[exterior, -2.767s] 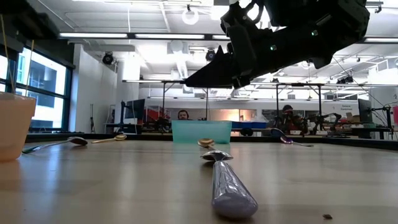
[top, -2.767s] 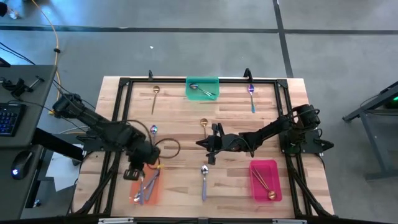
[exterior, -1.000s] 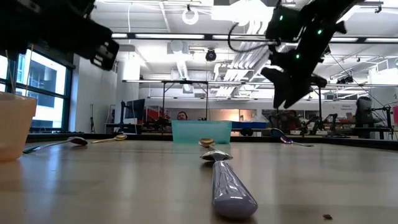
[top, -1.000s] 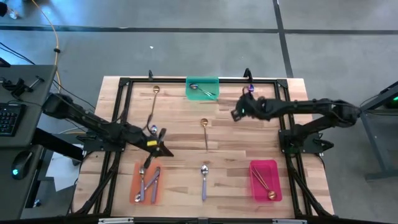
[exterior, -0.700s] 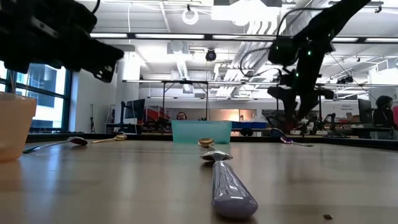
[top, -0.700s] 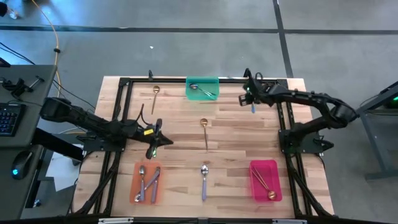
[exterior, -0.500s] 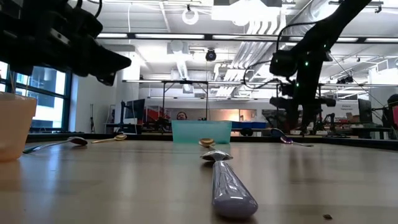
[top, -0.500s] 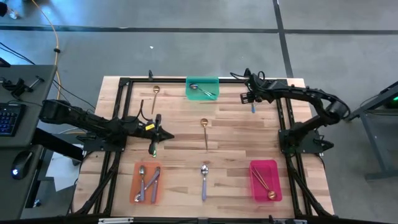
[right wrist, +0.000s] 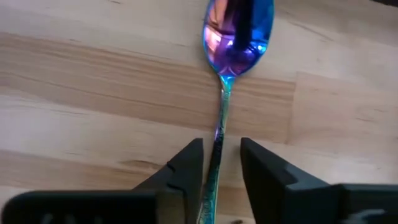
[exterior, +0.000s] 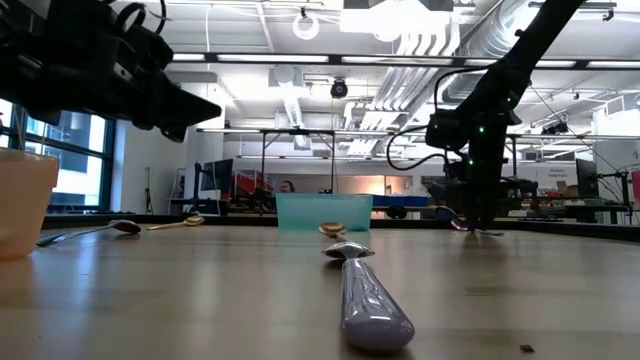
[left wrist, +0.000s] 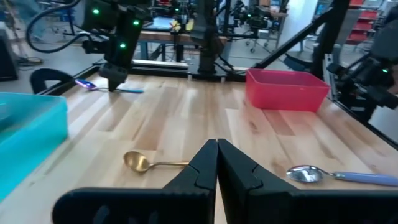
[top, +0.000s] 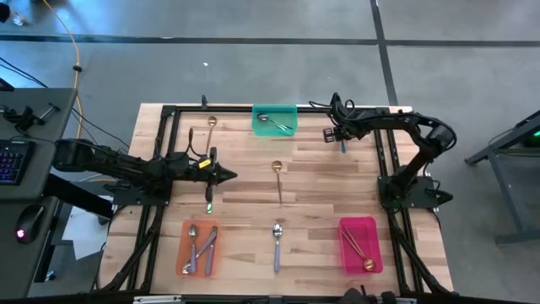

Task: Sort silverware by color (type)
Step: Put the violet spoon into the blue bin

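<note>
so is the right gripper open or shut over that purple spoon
Open. In the right wrist view the right gripper has its fingers apart, one on each side of the iridescent spoon handle, which lies flat on the table.

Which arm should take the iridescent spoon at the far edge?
Right. Its tool is open with the iridescent spoon handle between the fingers. The left tool is shut, far across the table.

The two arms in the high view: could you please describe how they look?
Both arms are matte black, built of slim jointed links with black cables looped alongside. The left tool carries a yellow marking just behind it and ends in two tapered dark fingers; the right tool looks alike.
</note>
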